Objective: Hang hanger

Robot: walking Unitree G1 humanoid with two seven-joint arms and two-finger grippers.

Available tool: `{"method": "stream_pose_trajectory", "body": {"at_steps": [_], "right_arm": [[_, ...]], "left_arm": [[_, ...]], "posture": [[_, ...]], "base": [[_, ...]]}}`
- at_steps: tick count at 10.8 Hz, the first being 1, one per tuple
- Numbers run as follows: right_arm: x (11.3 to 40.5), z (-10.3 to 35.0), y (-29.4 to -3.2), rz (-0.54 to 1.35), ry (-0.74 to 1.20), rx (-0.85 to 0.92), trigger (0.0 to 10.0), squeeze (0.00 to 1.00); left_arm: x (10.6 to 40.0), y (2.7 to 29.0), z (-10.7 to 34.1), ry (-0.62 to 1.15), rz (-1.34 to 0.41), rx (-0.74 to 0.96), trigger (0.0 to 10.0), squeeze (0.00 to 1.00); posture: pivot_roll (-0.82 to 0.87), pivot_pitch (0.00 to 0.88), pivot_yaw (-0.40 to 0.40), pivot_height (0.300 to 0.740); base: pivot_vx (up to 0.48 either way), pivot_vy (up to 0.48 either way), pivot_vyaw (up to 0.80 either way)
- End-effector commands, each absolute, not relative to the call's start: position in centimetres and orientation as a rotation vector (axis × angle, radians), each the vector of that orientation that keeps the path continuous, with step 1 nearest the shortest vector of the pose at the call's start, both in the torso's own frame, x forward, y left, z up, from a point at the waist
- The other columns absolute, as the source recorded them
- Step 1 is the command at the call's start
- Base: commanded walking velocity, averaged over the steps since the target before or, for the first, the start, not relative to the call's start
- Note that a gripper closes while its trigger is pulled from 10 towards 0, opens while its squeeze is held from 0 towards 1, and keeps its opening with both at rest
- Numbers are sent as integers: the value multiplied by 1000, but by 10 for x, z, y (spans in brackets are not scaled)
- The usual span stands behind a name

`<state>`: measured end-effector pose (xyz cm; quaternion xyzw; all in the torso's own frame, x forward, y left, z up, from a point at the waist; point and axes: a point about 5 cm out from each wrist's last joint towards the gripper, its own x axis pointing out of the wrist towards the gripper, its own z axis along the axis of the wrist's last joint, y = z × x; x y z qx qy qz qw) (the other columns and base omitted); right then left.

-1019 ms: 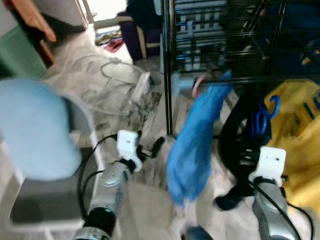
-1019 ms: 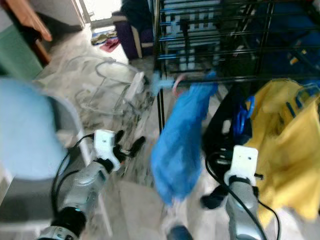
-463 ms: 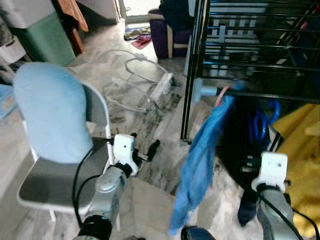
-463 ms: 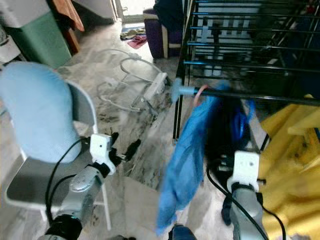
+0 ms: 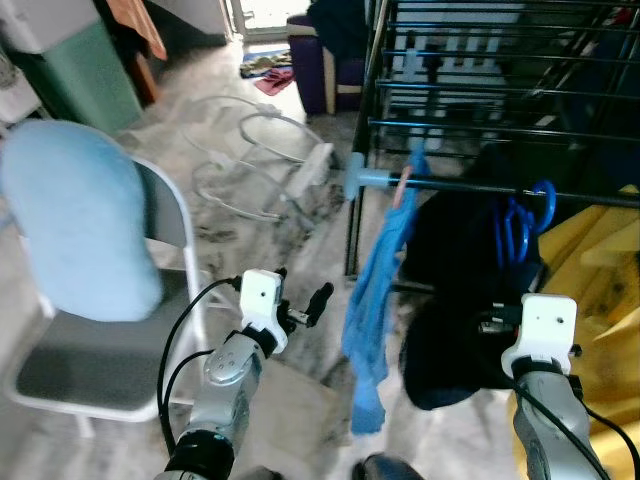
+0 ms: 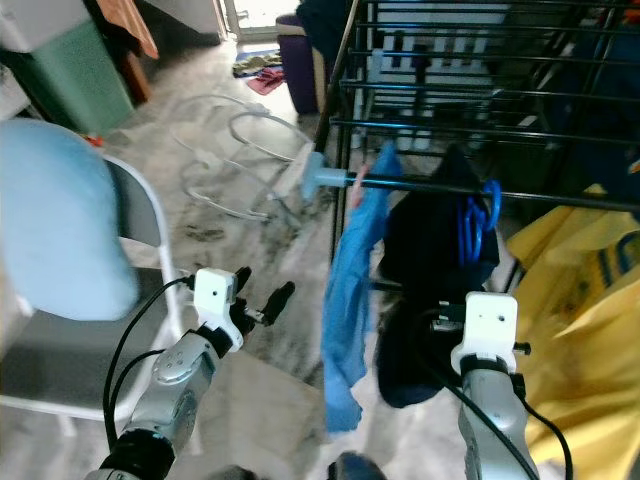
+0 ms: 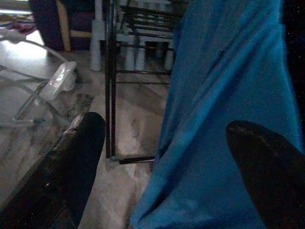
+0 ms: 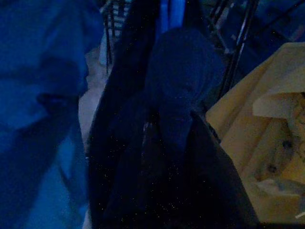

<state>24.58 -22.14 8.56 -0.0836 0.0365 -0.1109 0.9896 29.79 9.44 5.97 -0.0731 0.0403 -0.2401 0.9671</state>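
Note:
A black drying rack stands ahead. On its front rail hang a blue garment on a pink hanger and a dark navy garment under a blue hanger hook. My left gripper is open, low and just left of the blue garment. In the left wrist view its fingers stand wide apart with the blue cloth beyond them. My right gripper is up against the navy garment, its tips lost in the dark cloth.
A yellow garment hangs at the right. A folding chair with a light blue cushion stands close on the left. A white tube frame lies on the marble floor, a green bin behind it.
The whole picture has shifted with the camera. The blue garment was swinging out and now hangs straighter from the rail. Both arms keep about the same pose.

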Motion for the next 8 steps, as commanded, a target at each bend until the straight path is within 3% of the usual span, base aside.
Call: {"method": "stream_pose_trajectory", "body": {"at_steps": [1,8], "right_arm": [[245,89,-215,-194,56,-162,10000,0],[253,94,-193,-64,48,-136,10000,0]], "left_arm": [[296,101,57,92,-463,-134,10000,0],[297,106,55,109,-444,-144,10000,0]], "posture": [[-227,127,65,740],[-223,135,75,740]], "base": [[0,-371,0],[0,0,0]]}}
